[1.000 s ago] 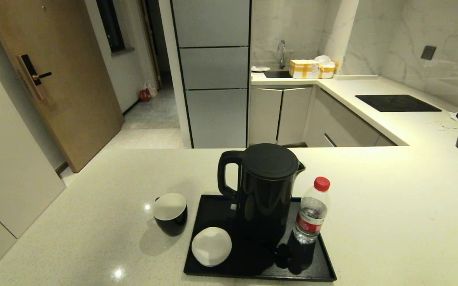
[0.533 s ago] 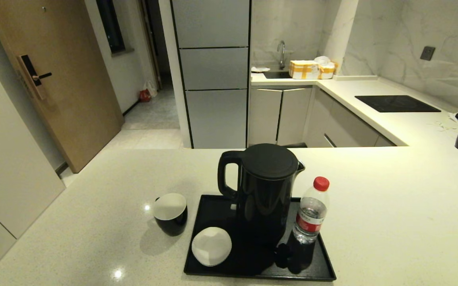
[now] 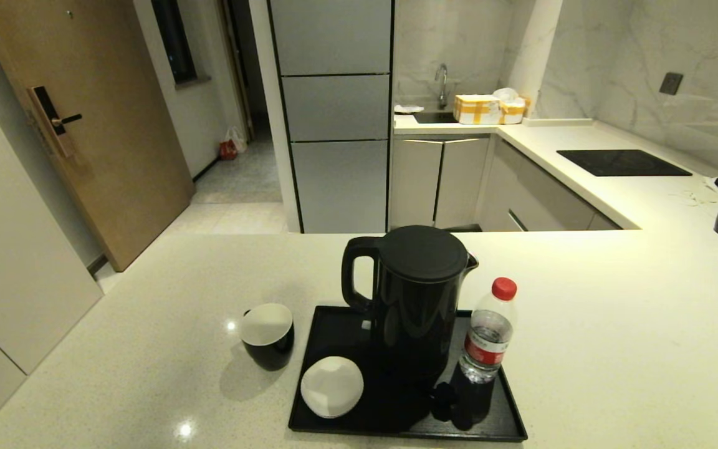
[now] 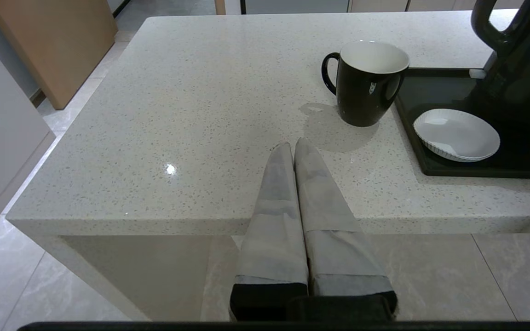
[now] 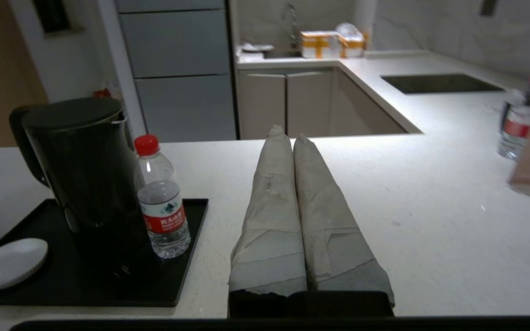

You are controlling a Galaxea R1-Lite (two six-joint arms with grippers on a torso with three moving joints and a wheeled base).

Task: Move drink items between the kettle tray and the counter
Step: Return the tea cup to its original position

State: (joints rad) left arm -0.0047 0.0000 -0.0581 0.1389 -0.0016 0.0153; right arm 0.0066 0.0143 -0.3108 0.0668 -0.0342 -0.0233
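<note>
a: where do my pincers stand?

b: left gripper (image 4: 294, 146) is pressed closed on nothing, well above the near edge of the counter (image 3: 614, 324). right gripper (image 5: 285, 133) likewise closed and empty.

a: and the drink items, going by the kettle (image 3: 418, 293)?

b: the black cup (image 4: 364, 82) stands on the counter left of the kettle, just outside the kettle tray (image 3: 502, 415), ahead of my left gripper and nearer that arm. its handle points away from the tray. the water bottle (image 3: 488, 330) stands upright on the tray right of the kettle, nearer my right arm.

a: the surface?

b: glossy speckled stone, a white saucer (image 3: 331, 386) in front of the kettle.
</note>
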